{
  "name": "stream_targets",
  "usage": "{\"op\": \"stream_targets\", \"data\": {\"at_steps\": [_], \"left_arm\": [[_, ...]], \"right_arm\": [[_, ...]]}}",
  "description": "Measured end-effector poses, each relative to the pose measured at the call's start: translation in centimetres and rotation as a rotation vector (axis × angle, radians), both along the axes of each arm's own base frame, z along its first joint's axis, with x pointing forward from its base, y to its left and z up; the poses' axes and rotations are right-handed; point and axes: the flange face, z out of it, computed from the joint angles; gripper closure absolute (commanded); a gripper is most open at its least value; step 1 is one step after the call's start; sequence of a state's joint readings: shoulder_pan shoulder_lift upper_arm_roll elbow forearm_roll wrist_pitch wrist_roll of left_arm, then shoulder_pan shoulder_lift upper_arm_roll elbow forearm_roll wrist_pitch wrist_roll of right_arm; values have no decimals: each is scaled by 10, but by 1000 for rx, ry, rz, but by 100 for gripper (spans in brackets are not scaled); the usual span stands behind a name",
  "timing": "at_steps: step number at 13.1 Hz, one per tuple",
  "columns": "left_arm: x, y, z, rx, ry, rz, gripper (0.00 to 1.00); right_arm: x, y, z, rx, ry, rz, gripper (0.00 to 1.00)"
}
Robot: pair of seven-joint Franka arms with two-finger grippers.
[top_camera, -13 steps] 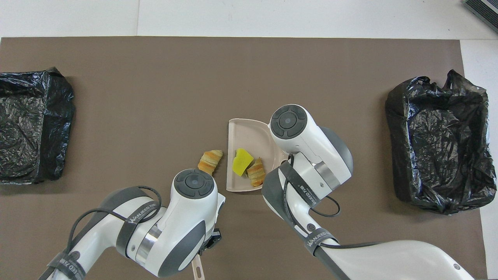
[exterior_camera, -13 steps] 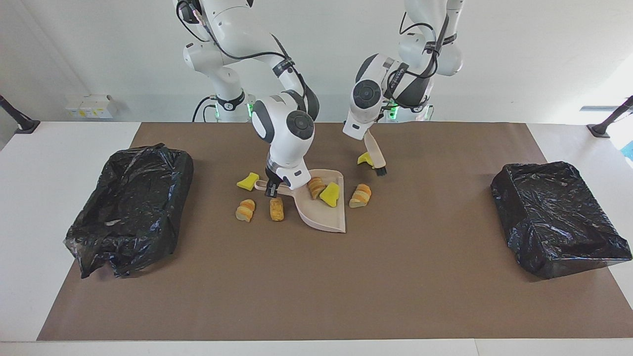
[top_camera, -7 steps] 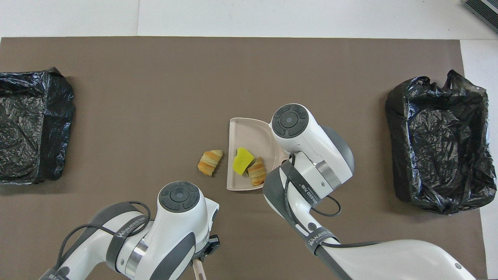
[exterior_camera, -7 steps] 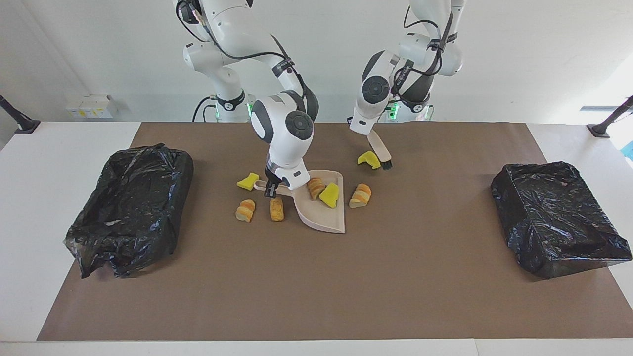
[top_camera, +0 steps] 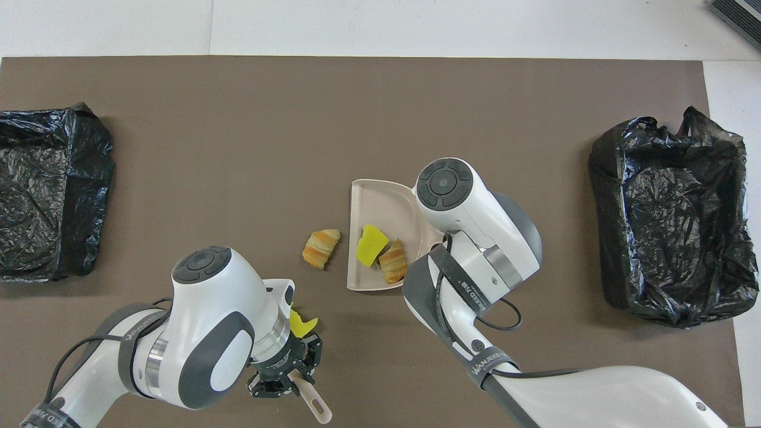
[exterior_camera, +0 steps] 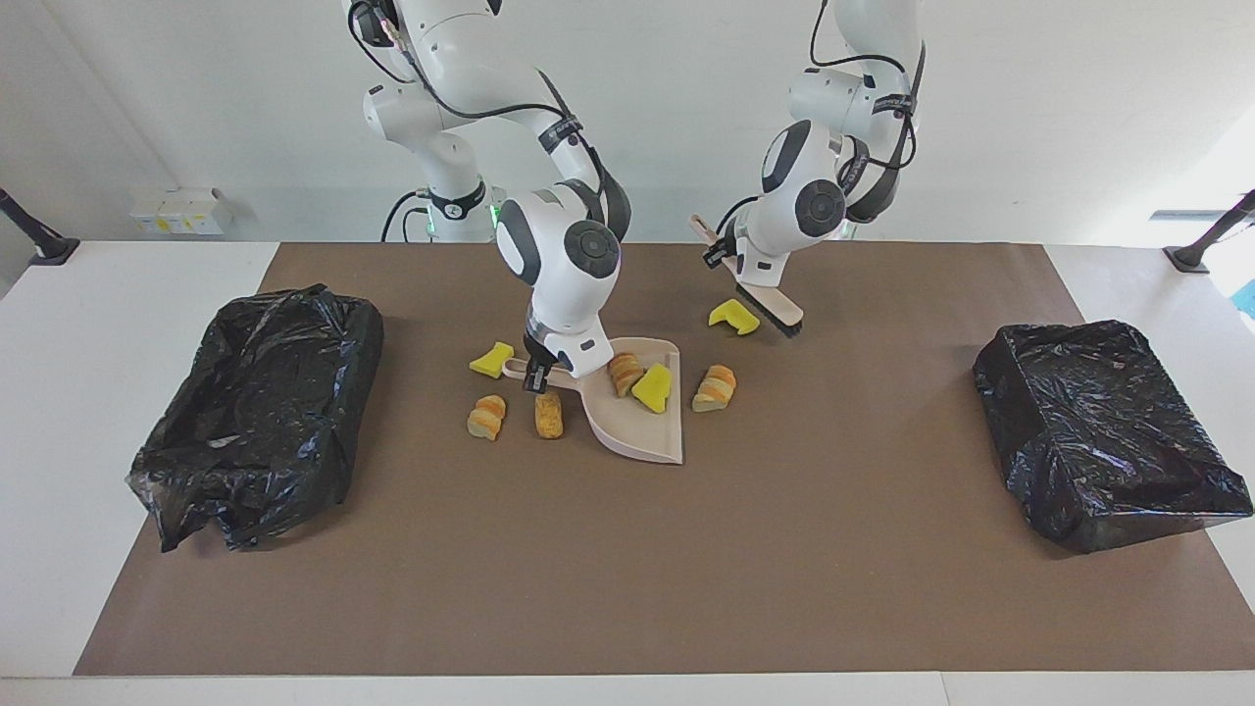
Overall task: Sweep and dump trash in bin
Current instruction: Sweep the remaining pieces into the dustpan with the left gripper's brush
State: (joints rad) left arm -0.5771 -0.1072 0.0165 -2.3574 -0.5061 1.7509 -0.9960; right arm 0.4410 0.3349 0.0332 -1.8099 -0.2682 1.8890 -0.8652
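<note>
My right gripper (exterior_camera: 536, 375) is shut on the handle of the beige dustpan (exterior_camera: 642, 424), which lies flat on the mat. In the pan (top_camera: 376, 202) sit a yellow sponge (exterior_camera: 655, 385) and a croissant (exterior_camera: 625, 373). Another croissant (exterior_camera: 716, 386) lies just off the pan's open edge. A sponge (exterior_camera: 490, 359) and two rolls (exterior_camera: 486, 416) (exterior_camera: 549, 415) lie around the handle. My left gripper (exterior_camera: 727, 257) is shut on the brush (exterior_camera: 770, 312), whose bristles hang low beside a yellow sponge (exterior_camera: 733, 316) nearer the robots. In the overhead view my left gripper (top_camera: 289, 375) and that sponge (top_camera: 302, 324) show.
Two bins lined with black bags stand on the brown mat, one (exterior_camera: 265, 412) at the right arm's end and one (exterior_camera: 1108, 431) at the left arm's end. Bare mat spreads from the pan to the table edge farthest from the robots.
My left arm has turned the brush, so the head now lies crosswise beside the sponge. The right arm and the dustpan have stayed put.
</note>
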Motion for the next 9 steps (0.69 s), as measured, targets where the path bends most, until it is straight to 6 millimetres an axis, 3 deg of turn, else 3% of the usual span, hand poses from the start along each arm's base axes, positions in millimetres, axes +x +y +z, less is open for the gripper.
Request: {"op": "stream_targets", "data": {"at_steps": [3,5,7,9], "left_arm": [[-18,-19,-17,-34,-44,36,100],[-19,-27,-24,-48,-84,66,100],[-2,-30,-19,-92,-132,51,100],[28,-35,-10,-147,-187,26,100]], "right_arm": [[0,0,0,0,0,0,100],[0,0,0,0,0,0,100],[0,0,0,0,0,0,100],[0,0,0,0,0,0,100]]}}
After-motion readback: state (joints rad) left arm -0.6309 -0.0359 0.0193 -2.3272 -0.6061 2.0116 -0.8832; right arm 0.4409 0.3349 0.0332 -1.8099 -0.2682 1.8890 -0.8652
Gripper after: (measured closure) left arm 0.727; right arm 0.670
